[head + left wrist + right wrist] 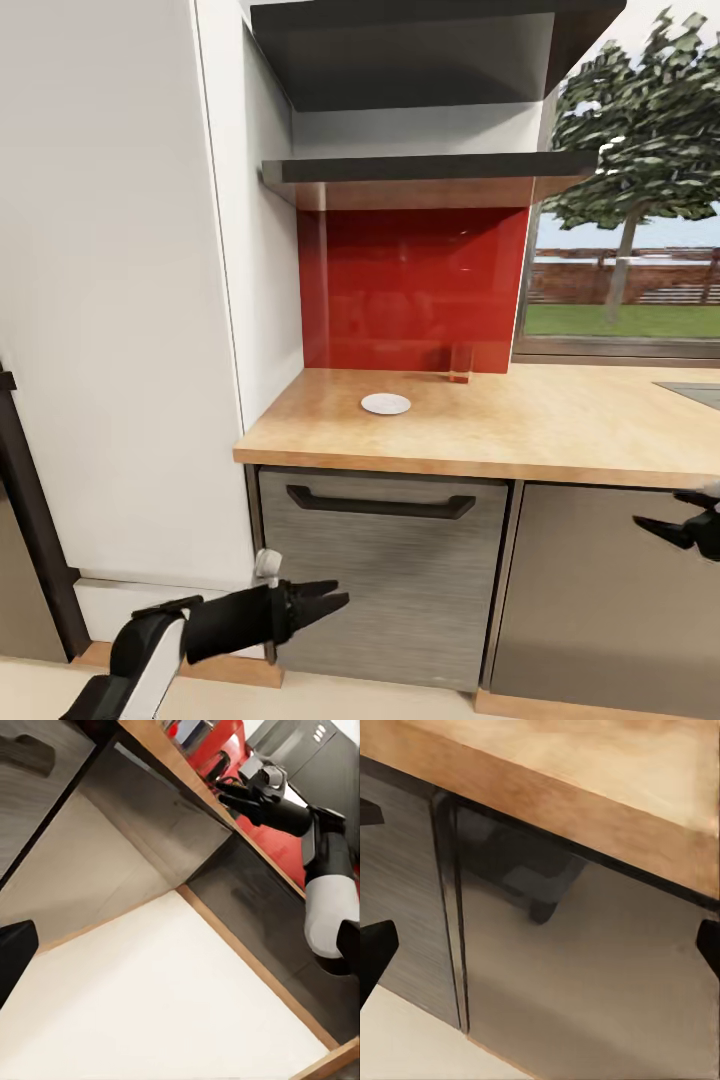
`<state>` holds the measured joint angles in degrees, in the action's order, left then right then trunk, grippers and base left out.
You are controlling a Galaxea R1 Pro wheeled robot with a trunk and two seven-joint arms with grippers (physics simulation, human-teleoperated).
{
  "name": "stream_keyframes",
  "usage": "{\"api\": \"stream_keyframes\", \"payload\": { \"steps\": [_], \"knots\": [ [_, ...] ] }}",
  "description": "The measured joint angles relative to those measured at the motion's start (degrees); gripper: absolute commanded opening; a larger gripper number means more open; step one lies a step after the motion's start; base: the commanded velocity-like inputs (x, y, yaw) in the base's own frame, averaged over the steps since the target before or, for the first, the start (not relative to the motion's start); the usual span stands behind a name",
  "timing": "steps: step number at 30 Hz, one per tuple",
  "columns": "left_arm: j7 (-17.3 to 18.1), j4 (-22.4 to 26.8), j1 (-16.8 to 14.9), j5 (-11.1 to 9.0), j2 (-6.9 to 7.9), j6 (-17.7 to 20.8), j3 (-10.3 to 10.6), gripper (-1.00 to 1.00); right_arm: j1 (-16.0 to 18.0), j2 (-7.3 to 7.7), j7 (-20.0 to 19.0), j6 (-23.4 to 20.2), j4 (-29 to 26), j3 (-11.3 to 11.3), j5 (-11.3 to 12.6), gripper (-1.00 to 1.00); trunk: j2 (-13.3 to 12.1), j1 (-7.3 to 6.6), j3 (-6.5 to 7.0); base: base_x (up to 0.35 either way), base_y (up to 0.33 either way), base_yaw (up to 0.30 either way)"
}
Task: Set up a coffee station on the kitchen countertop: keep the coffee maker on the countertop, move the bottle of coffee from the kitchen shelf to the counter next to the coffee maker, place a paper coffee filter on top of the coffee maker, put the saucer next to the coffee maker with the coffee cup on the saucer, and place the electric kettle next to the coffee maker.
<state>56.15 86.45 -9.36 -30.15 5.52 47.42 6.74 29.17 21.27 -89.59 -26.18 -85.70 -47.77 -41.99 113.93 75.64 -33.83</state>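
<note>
The saucer (385,404), a small white plate, lies alone on the wood-grain kitchen countertop (560,425) near the red backsplash. Above it hangs the dark grey kitchen shelf (430,168), seen from below, so its top is hidden. My left gripper (335,595) is open and low in front of the cabinet fronts, well below the worktop edge. My right gripper (665,512) is open too, just under the counter edge at the right; its black fingers (375,949) frame a glossy door. The coffee maker, bottle of coffee, paper coffee filter, coffee cup and electric kettle are out of view.
A clear glass (460,362) stands against the backsplash behind the saucer. A steel drawer front with a black handle (380,502) sits under the counter. A tall white panel (120,300) closes off the left. A grey inset (692,392) shows at the counter's right edge.
</note>
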Motion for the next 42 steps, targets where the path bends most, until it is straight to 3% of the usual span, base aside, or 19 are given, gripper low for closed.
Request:
{"api": "stream_keyframes", "payload": {
  "steps": [3, 4, 5, 8, 9, 11, 13, 15, 16, 17, 21, 22, 25, 27, 30, 33, 39, 42],
  "knots": [
    [-0.03, 1.58, -0.09, -0.06, -0.85, 2.27, -0.34, 1.00, 0.02, 4.41, 0.01, -1.72, -0.10, -0.04, 3.27, 1.00, 0.00, 0.00, 0.00, 0.000, 0.000, 0.000],
    [-0.09, 1.94, -0.85, -0.16, -2.49, 2.90, -0.42, 1.00, 0.09, 7.50, 0.07, -3.90, -0.08, -0.07, 5.74, 1.00, 0.00, 0.00, 0.00, 0.000, 0.000, 0.000],
    [-0.11, 2.04, -1.79, -0.17, -3.81, 3.56, -0.43, 1.00, 0.09, 9.41, 0.10, -4.93, -0.05, -0.08, 6.95, 1.00, 0.00, 0.00, 0.00, 0.000, 0.000, 0.000],
    [-0.36, 2.20, -5.23, -0.32, -6.55, 6.73, -0.38, 1.00, 0.16, 11.86, 0.14, -6.25, 0.01, -0.06, 8.74, 1.00, 0.00, 0.00, 0.00, 0.000, 0.000, 0.000],
    [-0.64, 2.01, -10.35, -0.39, -9.56, 8.33, -0.38, 1.00, 1.20, 13.11, 0.21, -6.91, 0.12, -0.01, 9.58, 1.00, -0.01, 0.00, 0.01, 0.000, 0.000, 0.000],
    [-1.54, 1.64, -15.79, -0.62, -11.33, 8.84, -0.38, 1.00, 3.26, 13.47, 0.23, -7.34, 0.29, 0.39, 9.62, 1.00, -0.01, 0.00, 0.01, 0.000, 0.000, 0.000],
    [-2.93, 1.23, -18.73, -0.56, -12.49, 8.96, -0.38, 1.00, 4.95, 13.59, 0.27, -8.18, 0.65, 1.24, 9.58, 1.00, -0.01, 0.00, 0.00, 0.000, 0.000, 0.000],
    [-8.29, -1.43, -24.91, -0.99, -14.77, 9.15, -0.40, 1.00, 9.18, 13.71, 0.91, -11.55, 1.82, 4.33, 9.12, 1.00, -0.01, 0.00, 0.02, 0.000, 0.000, 0.000],
    [-9.73, -2.55, -26.82, -1.31, -15.23, 9.18, -0.41, 1.00, 10.32, 13.73, 1.25, -12.52, 2.05, 5.29, 8.92, 1.00, -0.01, 0.00, 0.01, 0.000, 0.000, 0.000],
    [-12.79, -6.65, -31.66, -2.75, -15.50, 9.12, -0.49, 1.00, 12.99, 13.75, 2.45, -15.10, 2.59, 8.29, 8.41, 1.00, -0.02, 0.01, 0.02, 0.000, 0.000, 0.000],
    [-15.31, -16.83, -40.93, -4.38, -15.50, 9.13, -2.52, 1.00, 18.07, 13.72, 5.15, -20.81, 5.42, 15.29, 8.01, 1.00, -0.01, 0.00, 0.01, 0.000, 0.000, 0.000],
    [-16.26, -26.23, -47.42, -4.28, -15.51, 8.84, -4.57, 1.00, 22.86, 13.58, 7.36, -24.23, 9.75, 20.56, 7.94, 1.00, -0.05, 0.01, 0.02, 0.000, 0.000, 0.000],
    [-18.76, -35.10, -55.01, -5.06, -15.50, 9.00, -5.64, 1.00, 28.36, 13.36, 9.05, -25.92, 16.67, 25.52, 7.87, 1.00, -0.01, 0.00, 0.01, 0.000, 0.000, 0.000],
    [-23.18, -40.74, -59.47, -5.14, -15.51, 8.93, -7.17, 1.00, 33.02, 12.59, 9.79, -26.61, 24.48, 29.04, 7.91, 1.00, -0.01, 0.00, 0.01, 0.000, 0.000, 0.000],
    [-28.54, -43.96, -61.76, -5.46, -15.44, 8.61, -10.69, 1.00, 36.94, 11.22, 10.14, -26.94, 32.15, 31.32, 7.93, 1.00, -0.01, 0.00, 0.00, 0.000, 0.000, 0.000],
    [-33.97, -46.09, -62.99, -5.48, -15.44, 8.07, -15.13, 1.00, 40.42, 8.44, 10.33, -27.15, 39.45, 32.55, 8.02, 1.00, -0.02, 0.01, 0.00, 0.000, 0.000, 0.000],
    [-35.78, -46.90, -63.38, -5.62, -15.44, 7.87, -18.61, 1.00, 41.60, 6.49, 10.30, -27.36, 42.23, 33.01, 8.13, 1.00, -0.01, 0.00, 0.00, 0.000, 0.000, 0.000],
    [-35.91, -47.03, -63.41, -5.61, -15.44, 7.85, -19.07, 1.00, 41.71, 6.05, 10.28, -27.64, 42.49, 33.03, 8.20, 1.00, -0.01, 0.00, 0.00, 0.000, 0.000, 0.000]
  ]
}}
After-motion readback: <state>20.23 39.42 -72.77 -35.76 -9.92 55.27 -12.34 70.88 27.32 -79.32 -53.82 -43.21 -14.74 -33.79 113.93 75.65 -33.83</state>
